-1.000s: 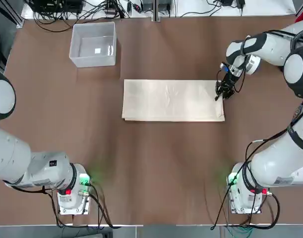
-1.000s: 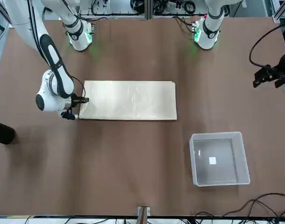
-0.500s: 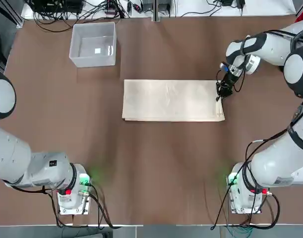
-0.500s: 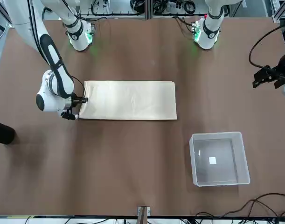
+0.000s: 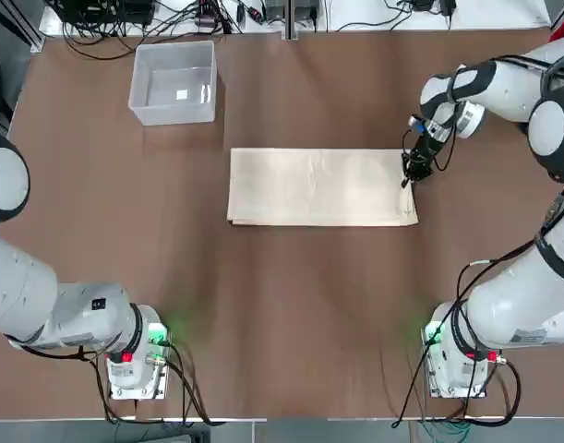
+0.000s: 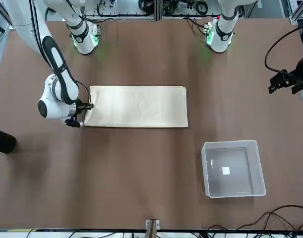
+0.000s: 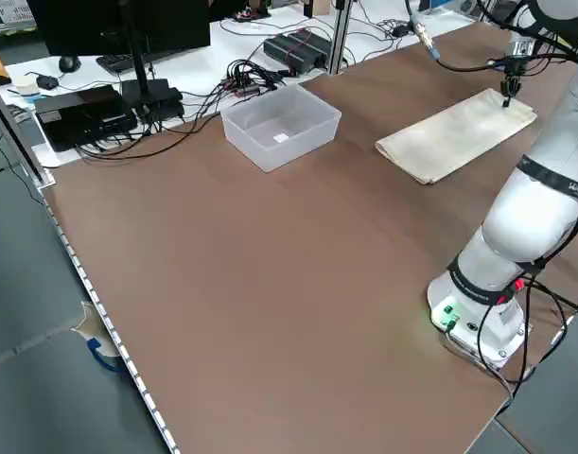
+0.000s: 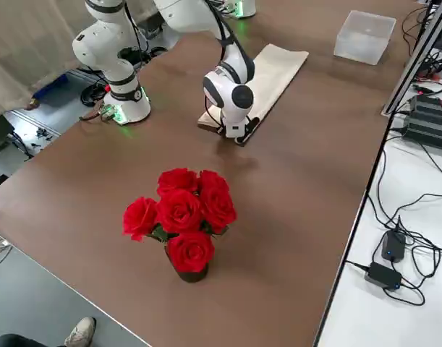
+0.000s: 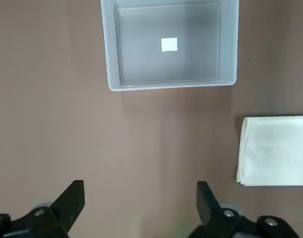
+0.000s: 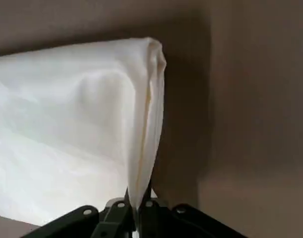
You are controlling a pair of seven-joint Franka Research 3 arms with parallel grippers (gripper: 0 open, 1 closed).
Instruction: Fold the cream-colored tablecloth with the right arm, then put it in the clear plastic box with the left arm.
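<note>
The cream-colored tablecloth (image 5: 321, 187) lies flat mid-table as a long layered rectangle — take it as the landmark. Its long edges run across the table (image 5: 291, 305) w/ the short ends toward each arm's side.

Right gripper (image 5: 412, 173) sits at the cloth's short end on the right arm's side, near the middle. Its fingers are pinched tight on the cloth edge; in the right wrist view the fabric edge (image 10: 144, 144) rises in a thin fold straight out from between the closed fingers (image 10: 122, 214), so it's gripping the cloth's edge layers. The rest of the cloth is flat on the table.

The clear plastic box (image 5: 174, 82) stands beyond the cloth's far long edge, off past the corner on the left arm's side, well apart from the cloth, w/ a small white label (image 5: 181, 93) inside and otherwise nothing in it.

Left gripper (image 6: 285, 82) hangs above the table, well apart from the cloth, on the box side — fingers spread wide, holding nothing. Its wrist cam looks down at the box and the near corner of the cloth.

A pot of red roses (image 8: 181, 217) stands well off from the cloth, out beyond the right arm's end.
</note>
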